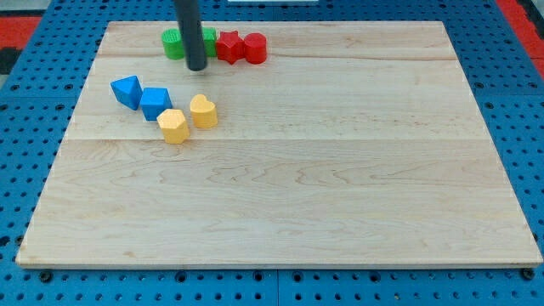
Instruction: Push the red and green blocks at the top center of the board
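Note:
A row of blocks lies at the view's top, left of centre: a green round block, a second green block partly hidden behind my rod, a red star block and a red round block. The four look close together or touching. My tip rests on the board just below the two green blocks, in front of the gap between them. I cannot tell whether it touches them.
A blue block and a blue cube-like block lie at the left. A yellow hexagon-like block and a yellow heart block sit beside them. The wooden board lies on a blue pegboard.

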`<state>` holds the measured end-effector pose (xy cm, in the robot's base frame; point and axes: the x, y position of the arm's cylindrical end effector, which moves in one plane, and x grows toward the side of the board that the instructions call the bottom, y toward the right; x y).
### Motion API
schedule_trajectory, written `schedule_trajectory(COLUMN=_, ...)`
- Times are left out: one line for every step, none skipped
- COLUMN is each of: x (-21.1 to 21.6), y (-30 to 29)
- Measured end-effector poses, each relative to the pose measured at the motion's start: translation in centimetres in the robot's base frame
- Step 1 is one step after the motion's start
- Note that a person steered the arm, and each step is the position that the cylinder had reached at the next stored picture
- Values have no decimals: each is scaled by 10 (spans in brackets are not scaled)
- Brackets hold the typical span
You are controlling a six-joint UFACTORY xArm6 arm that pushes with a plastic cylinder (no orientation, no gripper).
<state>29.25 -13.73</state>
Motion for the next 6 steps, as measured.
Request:
schedule_trajectory(x=-11, y=-71)
schedule_trajectory(x=-27, y=-83)
schedule_trajectory(x=-44, y=-59)
schedule_trajectory(x=-53, y=12)
schedule_trajectory(x=-56, y=32)
schedule_trajectory(x=-81, y=-4)
